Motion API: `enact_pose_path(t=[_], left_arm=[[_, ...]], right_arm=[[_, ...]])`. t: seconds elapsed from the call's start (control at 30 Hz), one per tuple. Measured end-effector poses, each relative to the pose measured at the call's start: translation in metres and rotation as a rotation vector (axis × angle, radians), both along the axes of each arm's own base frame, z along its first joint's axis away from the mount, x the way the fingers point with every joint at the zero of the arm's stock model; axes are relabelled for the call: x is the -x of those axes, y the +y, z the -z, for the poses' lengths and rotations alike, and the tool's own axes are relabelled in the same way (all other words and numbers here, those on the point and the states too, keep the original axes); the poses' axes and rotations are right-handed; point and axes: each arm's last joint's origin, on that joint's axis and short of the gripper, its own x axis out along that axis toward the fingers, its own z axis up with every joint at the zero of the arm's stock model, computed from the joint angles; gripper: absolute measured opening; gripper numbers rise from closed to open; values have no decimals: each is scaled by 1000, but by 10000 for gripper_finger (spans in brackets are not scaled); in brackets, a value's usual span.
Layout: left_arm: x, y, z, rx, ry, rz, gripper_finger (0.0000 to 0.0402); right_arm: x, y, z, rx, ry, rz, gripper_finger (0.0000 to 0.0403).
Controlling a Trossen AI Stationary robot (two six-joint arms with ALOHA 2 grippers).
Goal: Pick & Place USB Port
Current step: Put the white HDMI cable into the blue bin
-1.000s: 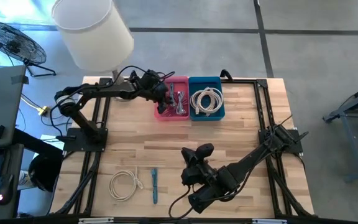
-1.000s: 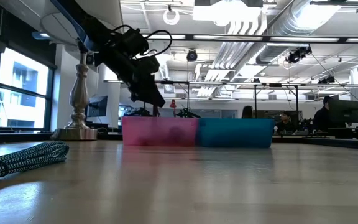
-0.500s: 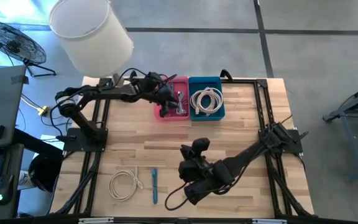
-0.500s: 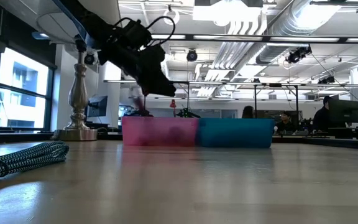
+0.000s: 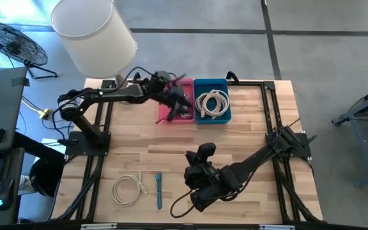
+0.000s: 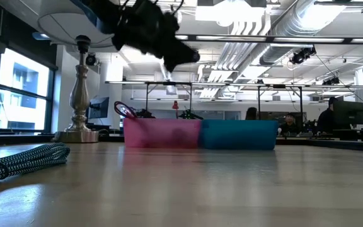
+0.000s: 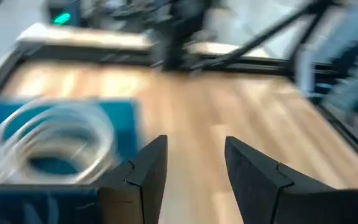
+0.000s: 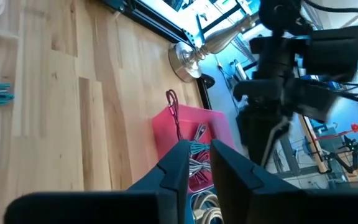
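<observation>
A pink bin at the table's far middle holds several grey USB cables, and a red loop sticks up at its end. Beside it on the right, a blue bin holds a white cable coil. My left gripper hangs open and empty, high above the seam between the two bins. My right gripper hovers over the table's near middle, pointing toward the pink bin. Its fingers stand a narrow gap apart with nothing between them.
A white cable coil and a blue item lie at the near left. A braided cable lies close to the low camera. A lamp stands at the far left corner. Bare wood lies right of the bins.
My left gripper has risen out of the pink bin and swung toward the table's right, over the seam between the bins. It has tipped up from pointing steeply down to nearly level. The bins have stayed in place.
</observation>
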Motion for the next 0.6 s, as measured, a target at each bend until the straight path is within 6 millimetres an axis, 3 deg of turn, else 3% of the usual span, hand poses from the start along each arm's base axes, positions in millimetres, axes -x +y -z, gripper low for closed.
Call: enact_pose_path(t=[0.23,0.37,0.6], left_arm=[[-27,-68,-29,-133,-117,227,158],[-27,-101,-52,-184,-148,298,158],[14,-151,-97,-446,108,187,158]], right_arm=[[14,15,1,15,9,-27,36],[27,27,2,34,10,-44,25],[52,48,3,55,11,-85,7]])
